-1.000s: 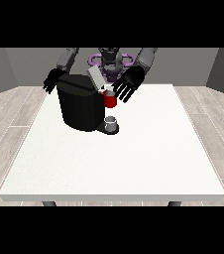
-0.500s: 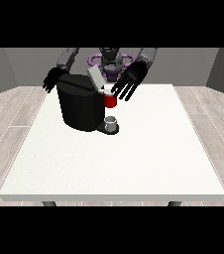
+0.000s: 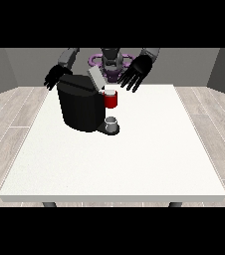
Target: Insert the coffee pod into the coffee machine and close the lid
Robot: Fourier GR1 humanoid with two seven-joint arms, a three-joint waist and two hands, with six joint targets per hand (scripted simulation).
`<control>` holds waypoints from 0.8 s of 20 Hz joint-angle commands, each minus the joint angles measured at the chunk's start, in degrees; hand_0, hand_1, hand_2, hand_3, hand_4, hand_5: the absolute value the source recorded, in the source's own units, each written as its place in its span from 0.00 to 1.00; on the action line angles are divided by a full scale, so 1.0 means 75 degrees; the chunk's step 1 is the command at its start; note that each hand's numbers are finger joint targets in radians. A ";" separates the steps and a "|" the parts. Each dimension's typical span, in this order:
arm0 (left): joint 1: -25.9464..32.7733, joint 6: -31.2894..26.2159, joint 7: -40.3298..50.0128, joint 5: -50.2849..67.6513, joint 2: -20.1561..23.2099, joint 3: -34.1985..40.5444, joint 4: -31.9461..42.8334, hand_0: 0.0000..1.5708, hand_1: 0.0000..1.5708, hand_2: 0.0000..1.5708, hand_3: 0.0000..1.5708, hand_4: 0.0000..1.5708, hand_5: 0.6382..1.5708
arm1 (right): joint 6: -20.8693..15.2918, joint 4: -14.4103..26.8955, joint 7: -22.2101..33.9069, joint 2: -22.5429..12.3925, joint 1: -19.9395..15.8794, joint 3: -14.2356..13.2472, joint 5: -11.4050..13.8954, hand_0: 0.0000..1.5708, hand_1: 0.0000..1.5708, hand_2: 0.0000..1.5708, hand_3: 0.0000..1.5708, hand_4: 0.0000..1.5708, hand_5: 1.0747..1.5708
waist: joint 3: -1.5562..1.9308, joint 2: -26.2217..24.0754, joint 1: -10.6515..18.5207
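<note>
From the front view I saw the black coffee machine [image 3: 82, 107] standing on the white bench [image 3: 134, 159], toward the bench's far edge and nearer its corner at the view's left. Its grey lid [image 3: 95, 78] stood tilted up and open above the machine's top. The red part [image 3: 111, 99] at the machine's front, on the side facing the view's right, carried a pale round top that I took for the coffee pod [image 3: 110, 91], though I could not tell how deep it sat. Below it a small grey cup [image 3: 112, 123] rested on the machine's drip base.

The robot hand at the view's right [image 3: 136, 72] hovered above and just beside the red part, fingers spread and pointing down toward it, holding nothing that I could see. The robot hand at the view's left [image 3: 56, 77] hung behind the machine's far upper corner; its fingers looked spread too, and I could not tell whether it touched the machine.
</note>
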 commanded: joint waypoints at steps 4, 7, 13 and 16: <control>0.0845 0.0073 -0.0201 0.1315 -0.0594 0.1115 -0.0152 0.00 0.00 0.00 0.00 0.00 1.00 | -0.0049 0.0141 -0.0364 0.0088 0.0809 -0.0220 -0.0149 0.00 0.00 0.00 0.00 0.28 1.00 | -0.0010 -0.0934 0.0643; 0.1196 -0.0115 -0.0122 0.2197 -0.1282 0.1723 -0.0128 0.00 0.00 0.00 0.00 0.16 1.00 | 0.0043 0.0153 -0.0038 -0.0030 0.1049 -0.0311 -0.0267 0.00 0.00 0.00 0.00 0.25 1.00 | -0.0014 -0.1689 0.0833; 0.2472 -0.0316 -0.0559 0.2918 -0.2045 0.1966 -0.0394 0.00 0.00 0.00 0.00 0.00 1.00 | 0.0024 0.0178 -0.0240 -0.0307 0.1419 -0.0348 -0.0030 0.00 0.00 0.00 0.00 0.28 1.00 | -0.0004 -0.2540 0.1712; 0.2895 -0.0398 -0.0569 0.3288 -0.2006 0.2273 -0.0413 0.00 0.00 0.00 0.00 0.12 1.00 | 0.0571 -0.0132 -0.0040 -0.0736 0.1341 -0.0305 -0.0149 0.00 0.00 0.00 0.00 0.25 1.00 | -0.0005 -0.2686 0.1819</control>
